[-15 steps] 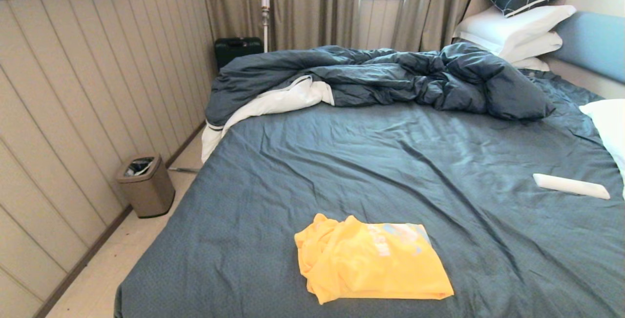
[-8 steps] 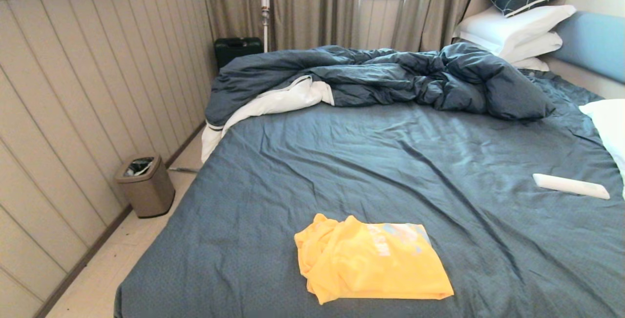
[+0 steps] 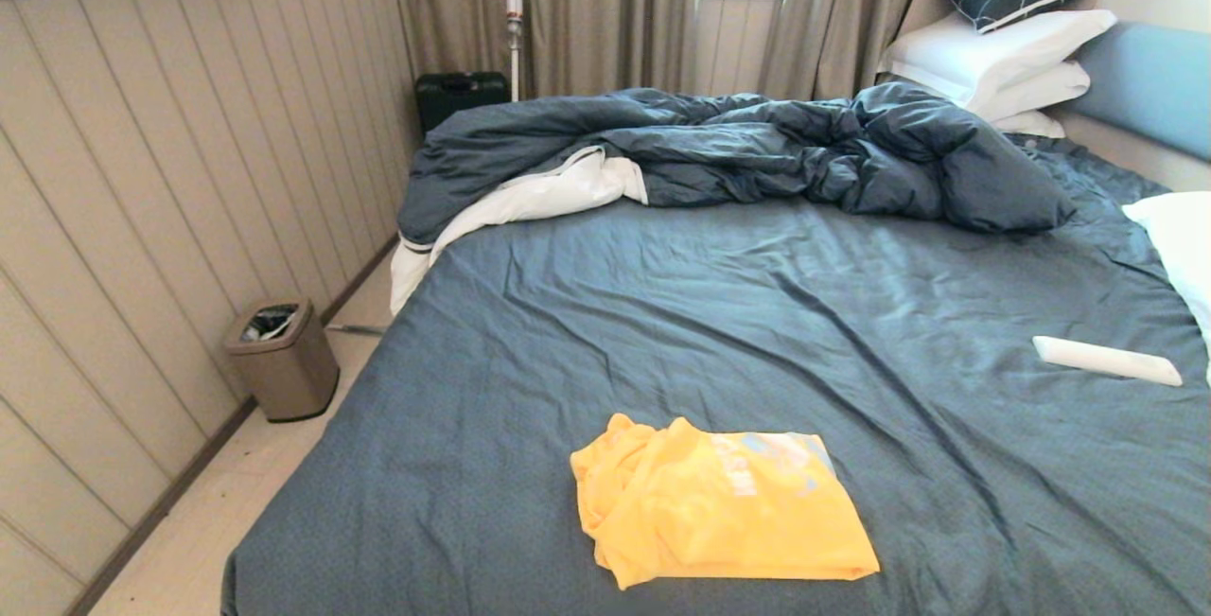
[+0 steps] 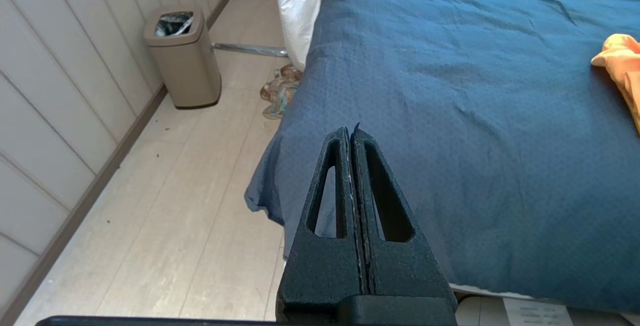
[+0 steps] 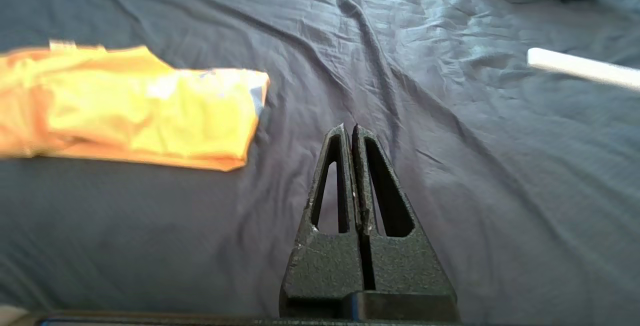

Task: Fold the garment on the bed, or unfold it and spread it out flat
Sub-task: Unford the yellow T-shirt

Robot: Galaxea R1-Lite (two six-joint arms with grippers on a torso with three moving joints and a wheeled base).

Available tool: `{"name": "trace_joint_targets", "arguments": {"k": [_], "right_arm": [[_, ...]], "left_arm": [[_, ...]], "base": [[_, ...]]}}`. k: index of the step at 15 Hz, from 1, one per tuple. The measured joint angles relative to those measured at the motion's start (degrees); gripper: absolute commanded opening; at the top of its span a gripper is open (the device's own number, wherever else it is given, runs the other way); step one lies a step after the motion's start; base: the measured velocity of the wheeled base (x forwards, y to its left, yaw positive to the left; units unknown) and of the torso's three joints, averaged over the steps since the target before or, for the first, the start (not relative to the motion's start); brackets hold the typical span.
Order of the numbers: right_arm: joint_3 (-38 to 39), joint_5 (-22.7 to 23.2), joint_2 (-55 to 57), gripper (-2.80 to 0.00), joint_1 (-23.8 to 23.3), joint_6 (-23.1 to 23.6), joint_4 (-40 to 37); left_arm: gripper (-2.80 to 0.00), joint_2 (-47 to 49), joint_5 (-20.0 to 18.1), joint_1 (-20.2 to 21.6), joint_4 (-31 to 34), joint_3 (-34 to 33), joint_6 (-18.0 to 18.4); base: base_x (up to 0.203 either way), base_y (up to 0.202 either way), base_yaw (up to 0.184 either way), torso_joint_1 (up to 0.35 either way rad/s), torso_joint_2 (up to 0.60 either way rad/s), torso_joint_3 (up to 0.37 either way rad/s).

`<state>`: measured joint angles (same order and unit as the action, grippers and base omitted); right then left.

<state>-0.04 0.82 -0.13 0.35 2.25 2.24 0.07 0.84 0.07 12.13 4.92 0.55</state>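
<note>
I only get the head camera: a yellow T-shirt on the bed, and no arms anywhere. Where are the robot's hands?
Observer: The right gripper hangs over bare sheet with its fingers shut and empty. The garment lies off to one side, untouched.
Operator: And the other hand?
Observer: The left gripper is at the near corner of the bed, above the edge where the sheet drops to the floor. Its fingers are shut too, and they hold nothing.
</note>
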Motion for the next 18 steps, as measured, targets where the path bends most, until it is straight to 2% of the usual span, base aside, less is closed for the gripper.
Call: {"name": "trace_joint_targets", "arguments": {"k": [18], "right_arm": [[0.04,-0.05,0.00,-2.80,-0.13,-0.09,0.39]], "left_arm": [[-2.80,0.00,0.09,0.00,0.07,0.09,0.05]], "base": [[0.000,0.000,0.000,0.000,0.00,0.000]]}}
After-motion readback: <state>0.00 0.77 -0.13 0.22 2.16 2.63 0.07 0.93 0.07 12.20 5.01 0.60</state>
